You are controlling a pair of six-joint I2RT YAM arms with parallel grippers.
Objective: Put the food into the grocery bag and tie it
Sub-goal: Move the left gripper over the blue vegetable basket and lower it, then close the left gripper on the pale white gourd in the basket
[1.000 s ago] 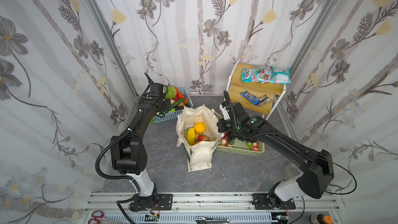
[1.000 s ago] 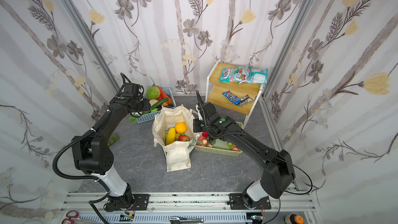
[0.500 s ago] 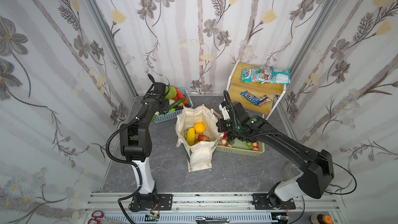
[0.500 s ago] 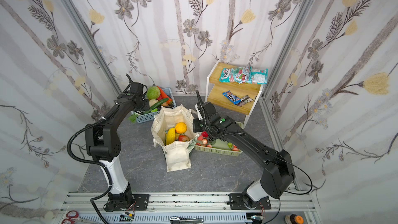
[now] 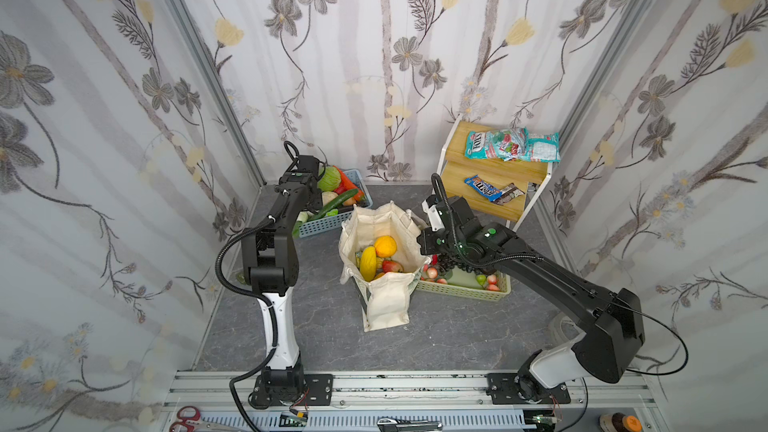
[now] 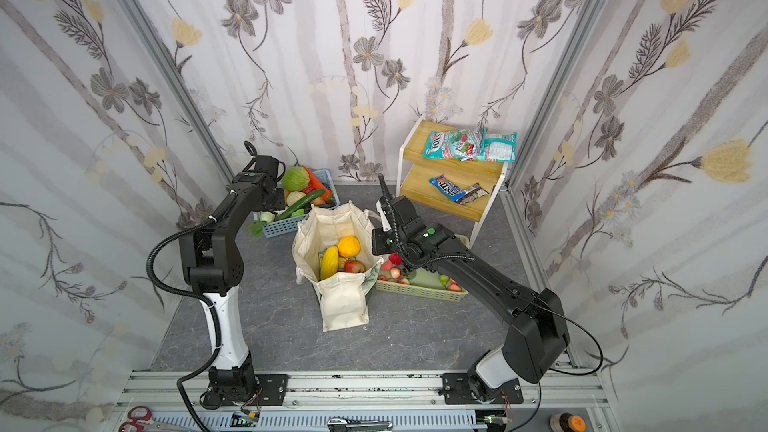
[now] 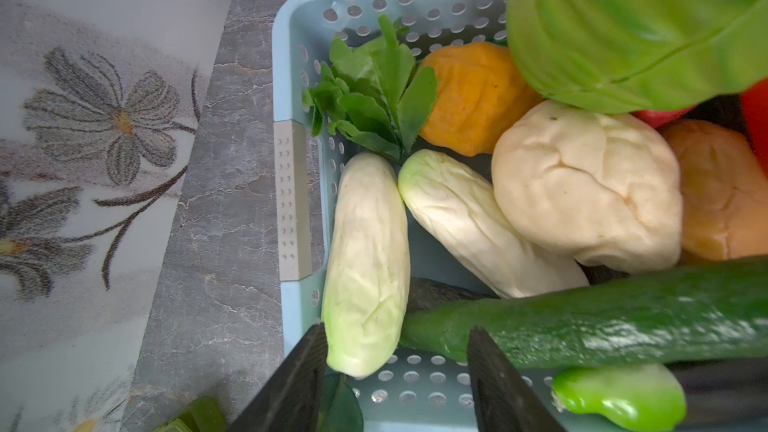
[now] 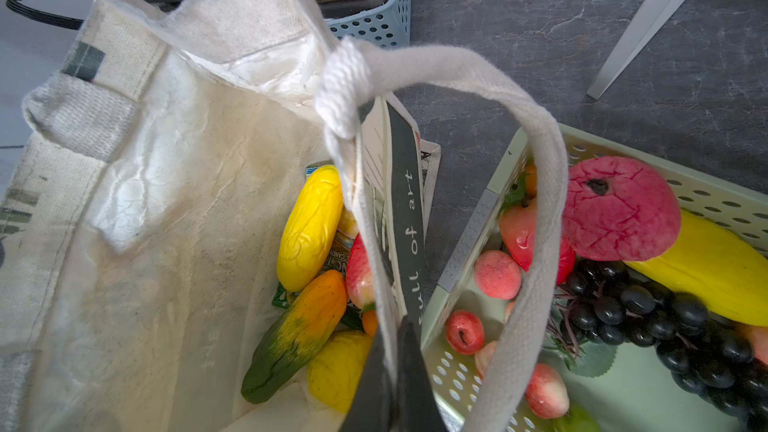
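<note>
Cream canvas grocery bag (image 5: 388, 301) stands open on the grey tabletop (image 5: 332, 326), with a yellow oblong fruit (image 5: 368, 263) and an orange (image 5: 385, 246) inside. The right gripper (image 8: 392, 384), pressed together, pinches its rim. The left gripper (image 7: 395, 371), spread, straddles a pale white-green vegetable (image 7: 365, 263) in the blue basket (image 7: 293, 313).

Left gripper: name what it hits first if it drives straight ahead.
Probably the nearer pale white-green oblong vegetable in the blue basket; the tip of the cucumber lies just beside it, so depth leaves that unsure.
</note>
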